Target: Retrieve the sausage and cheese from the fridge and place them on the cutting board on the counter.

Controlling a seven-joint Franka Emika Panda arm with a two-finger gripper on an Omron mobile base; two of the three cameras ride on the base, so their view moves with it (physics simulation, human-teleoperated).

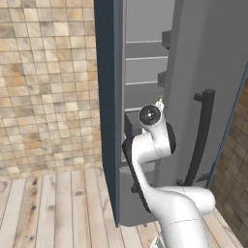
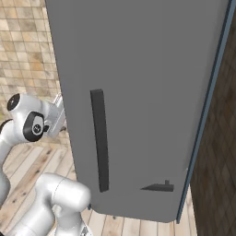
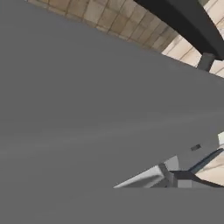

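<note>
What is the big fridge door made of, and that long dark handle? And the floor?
The fridge door looks like smooth matte grey metal or plastic: flat, even colour, no grain. The render leaves that open. Its handle seems dark matte plastic or coated metal, a plain black bar. The floor looks like pale wooden planks, with visible grain and knots.

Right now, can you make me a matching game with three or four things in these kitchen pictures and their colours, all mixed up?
Things:
1. fridge door
2. bar handle on the door
3. floor
4. wall beside the fridge

Colours:
A. pale wooden planks
B. plain grey
C. beige and brown tiles
D. dark, nearly black

Right pairs: 1-B, 2-D, 3-A, 4-C
</note>
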